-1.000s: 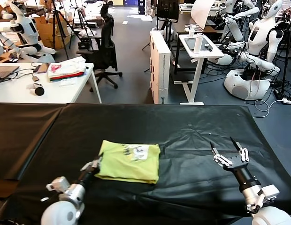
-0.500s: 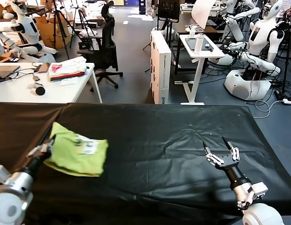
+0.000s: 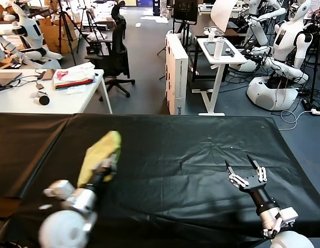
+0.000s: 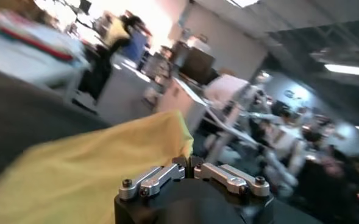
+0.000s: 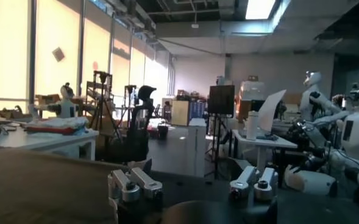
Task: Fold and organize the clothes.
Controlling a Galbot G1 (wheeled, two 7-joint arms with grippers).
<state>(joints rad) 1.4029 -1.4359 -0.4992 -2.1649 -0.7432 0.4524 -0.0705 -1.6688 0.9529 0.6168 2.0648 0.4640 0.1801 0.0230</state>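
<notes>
While I am watching the head view, these are the readings I am taking:

Left end effector (image 3: 104, 166): it is clamping together on the folded T-shirt (image 3: 99, 148), over the left-centre of the black surface (image 3: 201, 155); in the left wrist view the fingers (image 4: 161, 176) are pinching the cloth edge.

T-shirt position: it is hanging edge-on from the grip, lifted and tilting, its far end reaching toward the back of the surface; whether any part is touching the cloth cover I cannot tell.

What has just changed: half a second ago the shirt was lying flat near the left edge, and a second ago it was sitting near the middle; now I am seeing it swung up and back toward the centre.

Meaning for the task: I am judging the folding as done, and this as the organizing step, with the bundle being carried to a resting place not yet reached.

Risk: the fold is looking loose while it is dangling, so I am expecting it could open on set-down.

Right end effector (image 3: 246, 168): its fingers are standing apart, holding nothing, low over the right side of the surface, well apart from the shirt.

Surroundings: the white table (image 3: 26, 101) with the fabric pile (image 3: 73, 76) is sitting beyond the surface, uninvolved.
</notes>
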